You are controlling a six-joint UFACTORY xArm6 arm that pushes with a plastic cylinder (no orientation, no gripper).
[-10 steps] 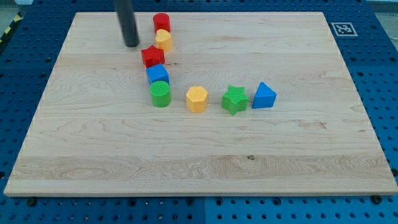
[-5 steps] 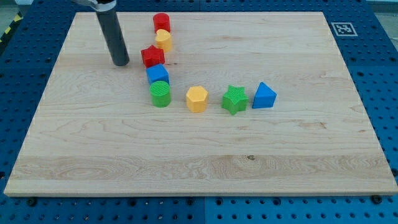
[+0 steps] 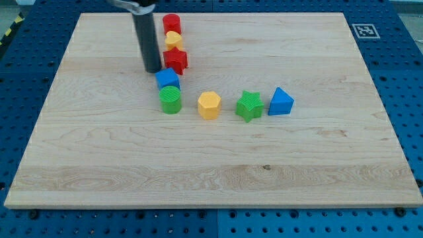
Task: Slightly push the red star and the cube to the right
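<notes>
Camera view | no claw, cannot tell | my tip [image 3: 153, 69] beside ridged red star [image 3: 176, 61] | blue cube [image 3: 168, 79] below

The wooden board [image 3: 211, 165] lies on a blue perforated table [image 3: 410, 79] and fills most of the view. A fiducial marker tag [image 3: 363, 30] sits just off the board's top-right corner. A red cylinder [image 3: 172, 23] stands near the board's top edge, with a yellow block [image 3: 173, 41] touching it directly below. A green cylinder [image 3: 170, 100] stands left of centre. To its right, in a rough row and spaced apart, follow a yellow hexagonal block [image 3: 209, 104], a green star [image 3: 249, 106] and a blue triangular block [image 3: 280, 102]. The green star and the blue triangular block nearly touch.
</notes>
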